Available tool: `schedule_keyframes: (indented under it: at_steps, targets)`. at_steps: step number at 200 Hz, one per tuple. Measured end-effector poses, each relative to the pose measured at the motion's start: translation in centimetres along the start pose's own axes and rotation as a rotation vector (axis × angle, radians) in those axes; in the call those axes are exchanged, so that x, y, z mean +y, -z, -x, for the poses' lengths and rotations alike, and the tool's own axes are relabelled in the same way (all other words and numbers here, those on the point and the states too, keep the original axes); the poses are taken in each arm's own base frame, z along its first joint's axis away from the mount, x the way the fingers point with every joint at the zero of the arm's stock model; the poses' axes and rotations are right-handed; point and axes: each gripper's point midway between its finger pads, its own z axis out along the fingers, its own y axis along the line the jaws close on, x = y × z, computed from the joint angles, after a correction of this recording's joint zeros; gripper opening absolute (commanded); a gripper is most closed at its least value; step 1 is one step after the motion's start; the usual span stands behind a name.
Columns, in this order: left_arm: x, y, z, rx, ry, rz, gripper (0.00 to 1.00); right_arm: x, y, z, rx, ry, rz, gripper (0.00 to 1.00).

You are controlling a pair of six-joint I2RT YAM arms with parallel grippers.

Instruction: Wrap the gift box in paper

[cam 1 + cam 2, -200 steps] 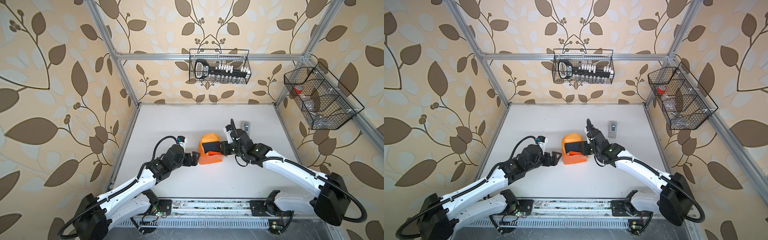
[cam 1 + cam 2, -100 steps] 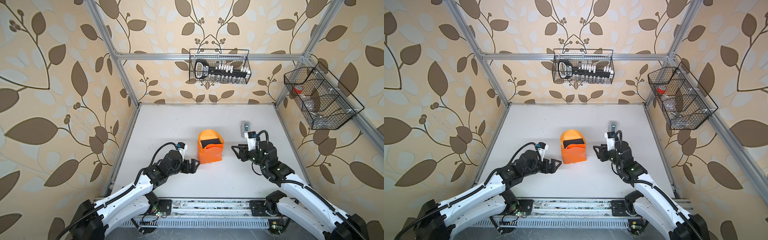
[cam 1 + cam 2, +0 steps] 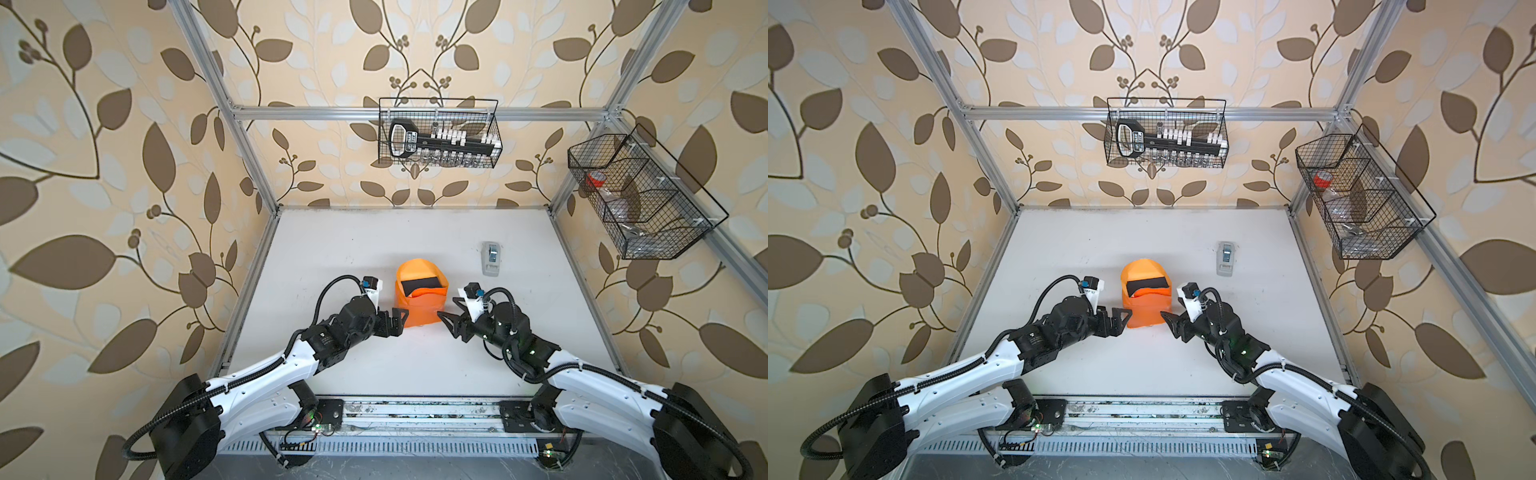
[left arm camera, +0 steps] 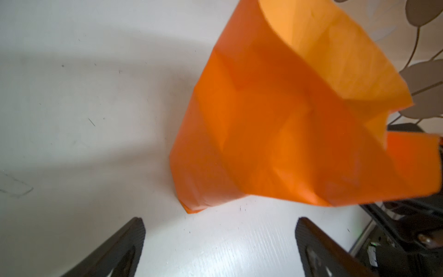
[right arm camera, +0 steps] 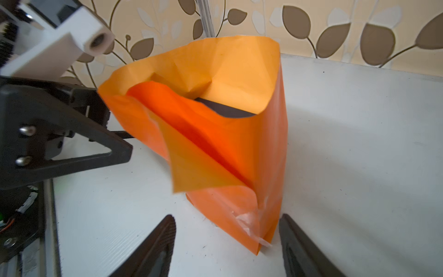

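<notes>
Nearest you, your left end effector (image 3: 397, 323) stands wide open and empty just beside the paper (image 3: 419, 309), and your right end effector (image 3: 450, 325) has its jaws parted, gripping nothing, close to the paper's other side. Beyond them the orange paper stands loosely around the gift box (image 3: 420, 285) mid-worktop (image 3: 353, 249), with the box's black top showing. Farther back to the right lies a tape dispenser (image 3: 491, 258).

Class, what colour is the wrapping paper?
Bright orange; the paper shows best in the right wrist view.
</notes>
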Motion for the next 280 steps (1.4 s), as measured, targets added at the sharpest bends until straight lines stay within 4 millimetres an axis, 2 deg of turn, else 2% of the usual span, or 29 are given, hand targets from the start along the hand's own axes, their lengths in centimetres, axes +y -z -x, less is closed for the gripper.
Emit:
schedule_keyframes:
  at_steps: [20, 37, 77, 98, 116, 142, 173, 215, 232, 244, 255, 266, 280]
  targets:
    - [-0.5, -0.5, 1.2, -0.028, 0.000, 0.001, 0.99, -1.3, -1.4, 0.4, -0.011, -0.011, -0.015, 0.70]
    - [-1.1, -1.4, 2.1, -0.037, -0.001, -0.006, 0.99, -1.8, -2.2, 1.5, -0.042, -0.014, -0.010, 0.70]
    - [-1.6, -2.9, 2.7, -0.047, -0.002, -0.015, 0.99, -0.7, -3.1, 5.2, -0.147, 0.015, 0.084, 0.70]
    - [-1.6, -3.2, 2.7, -0.049, -0.002, -0.013, 0.99, -0.4, -3.7, 5.9, -0.161, 0.020, 0.123, 0.67]
    - [-1.5, -3.3, 2.8, -0.059, 0.006, -0.005, 0.99, -0.3, -4.2, 6.1, -0.161, 0.021, 0.146, 0.59]
    - [-0.9, -3.2, 3.4, -0.089, 0.064, 0.030, 0.86, -0.2, -4.8, 6.1, -0.158, 0.010, 0.169, 0.46]
    - [0.4, -3.6, 3.4, -0.107, 0.136, 0.095, 0.78, 0.1, -5.6, 5.8, -0.146, 0.009, 0.179, 0.39]
    - [0.3, -4.8, 4.2, -0.107, 0.194, 0.132, 0.54, 0.7, -6.5, 4.8, -0.117, 0.007, 0.178, 0.37]
    - [0.4, -4.8, 4.4, -0.112, 0.218, 0.149, 0.48, 0.8, -6.6, 4.8, -0.118, 0.013, 0.160, 0.36]
    - [0.6, -4.7, 4.5, -0.115, 0.223, 0.165, 0.43, 0.8, -6.6, 4.8, -0.118, 0.018, 0.136, 0.28]
    - [0.8, -4.6, 4.6, -0.113, 0.222, 0.179, 0.39, 0.7, -6.6, 4.9, -0.118, 0.021, 0.112, 0.26]
    - [0.9, -4.6, 4.7, -0.115, 0.222, 0.189, 0.35, 0.5, -6.4, 5.0, -0.121, 0.022, 0.090, 0.23]
    - [0.9, -4.7, 4.7, -0.110, 0.214, 0.196, 0.36, 0.3, -6.4, 5.1, -0.121, 0.020, 0.069, 0.21]
